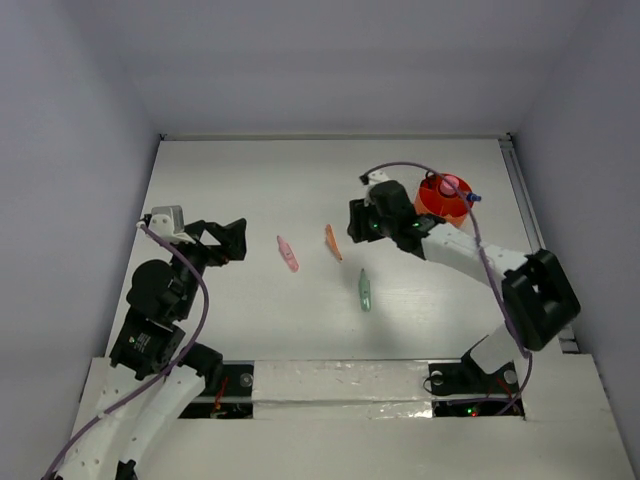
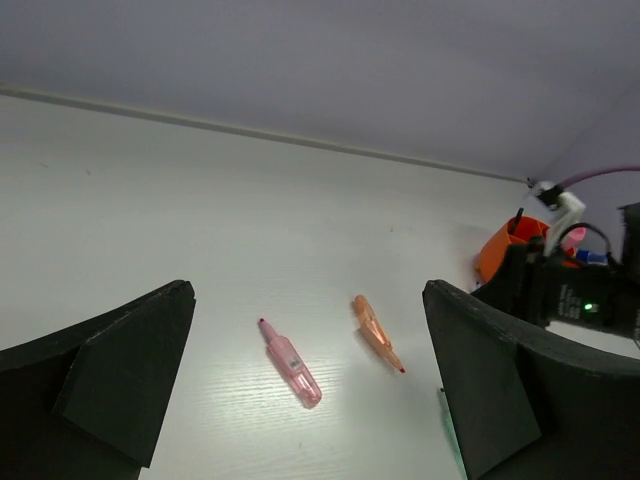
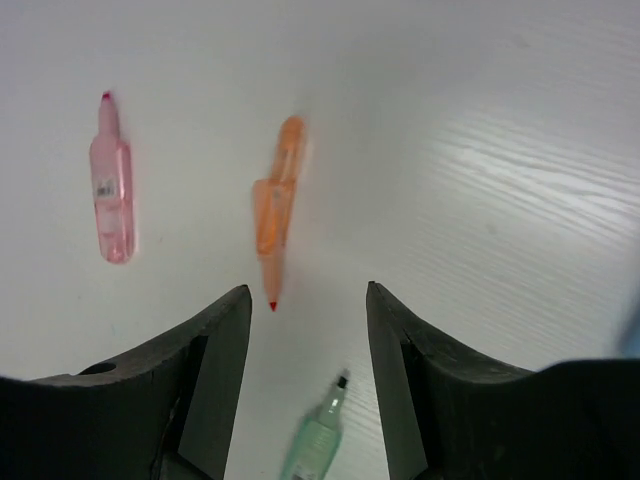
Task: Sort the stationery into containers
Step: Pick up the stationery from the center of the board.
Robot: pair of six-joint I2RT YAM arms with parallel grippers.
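Stationery (image 1: 452,186) partly in red bowl (image 1: 430,203), far-right corner of desk (image 1: 250,180) | pink pen (image 1: 287,254), orange pen (image 1: 333,242), green pen (image 1: 365,290) unsorted mid-desk | right jaws open over orange pen | left jaws open, empty, near left edge

Before me: white, wood-grained table (image 1: 250,320), enclosed on three sides by pale grey walls (image 1: 330,60).
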